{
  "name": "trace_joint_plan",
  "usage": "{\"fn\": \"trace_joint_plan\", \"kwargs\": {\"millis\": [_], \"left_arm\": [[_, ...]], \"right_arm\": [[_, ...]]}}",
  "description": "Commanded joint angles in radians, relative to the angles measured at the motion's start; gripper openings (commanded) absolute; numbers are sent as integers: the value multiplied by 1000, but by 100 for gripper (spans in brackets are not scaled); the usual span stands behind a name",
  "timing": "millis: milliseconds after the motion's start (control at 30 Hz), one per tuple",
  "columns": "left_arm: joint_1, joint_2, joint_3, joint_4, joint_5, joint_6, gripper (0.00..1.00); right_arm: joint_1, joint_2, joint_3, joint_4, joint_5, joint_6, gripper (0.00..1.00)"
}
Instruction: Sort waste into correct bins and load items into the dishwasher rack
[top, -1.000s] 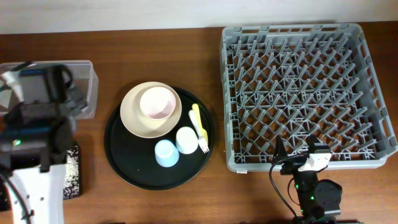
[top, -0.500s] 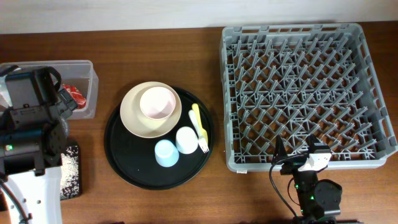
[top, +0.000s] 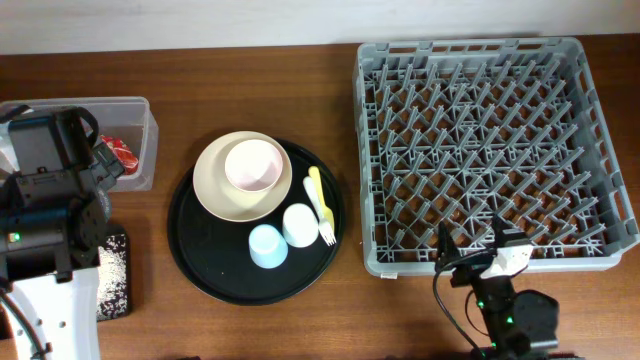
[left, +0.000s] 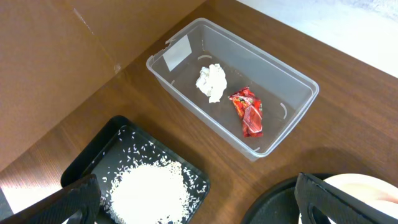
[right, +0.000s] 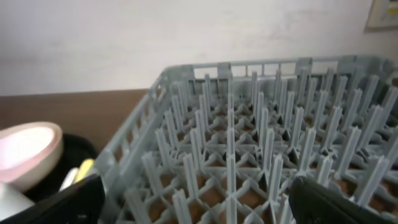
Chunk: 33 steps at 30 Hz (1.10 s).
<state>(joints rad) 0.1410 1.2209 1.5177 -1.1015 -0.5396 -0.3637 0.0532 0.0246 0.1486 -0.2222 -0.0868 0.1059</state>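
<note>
Now at rest, the left arm (top: 50, 200) covers part of the clear rectangular plastic tub (left: 205, 115) as it did a second ago. The crumpled red wrapper (left: 247, 111) now lies in view inside the tub, beside the crumpled white tissue (left: 211, 81). The left fingers (left: 78, 202) stand wide apart and empty. Loose white rice-like grains (left: 146, 186) sit heaped in the shallow black rectangular bin (left: 87, 165) just beside the tub, so the waste sorting looks done. The right fingers (right: 329, 202), also wide and empty, have risen slightly by the large square grey plastic dishwasher rack (top: 470, 46), which holds nothing. The large cream round plate (top: 215, 190), small pink bowl (top: 252, 165), light blue cup (top: 267, 246), white cup (top: 300, 225) and white plastic fork (top: 320, 203) stay unmoved on the large round black tray (top: 210, 260), so loading appears to be what remains.
</note>
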Motion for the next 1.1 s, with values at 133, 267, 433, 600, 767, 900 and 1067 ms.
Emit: {"fn": "trace_joint_plan", "kwargs": {"millis": [133, 267, 433, 600, 767, 900, 1067], "left_arm": [[4, -10, 12, 0, -14, -14, 99], [4, -10, 12, 0, -15, -14, 99], [4, -10, 12, 0, -15, -14, 99], [4, -10, 12, 0, -15, -14, 99], [4, -10, 12, 0, -15, -14, 99], [4, -10, 12, 0, -15, -14, 99], [4, -10, 12, 0, -15, -14, 99]], "right_arm": [[-1, 492, 624, -174, -166, 46, 98], [0, 869, 1044, -521, -357, 61, 98], [116, 1337, 1526, -916, -463, 61, 98], [426, 1566, 1544, -912, -294, 61, 98], [661, 1740, 1544, -867, 27, 143, 98], [741, 1817, 1544, -844, 139, 147, 98], [737, 1836, 1543, -816, 148, 146, 99]]}}
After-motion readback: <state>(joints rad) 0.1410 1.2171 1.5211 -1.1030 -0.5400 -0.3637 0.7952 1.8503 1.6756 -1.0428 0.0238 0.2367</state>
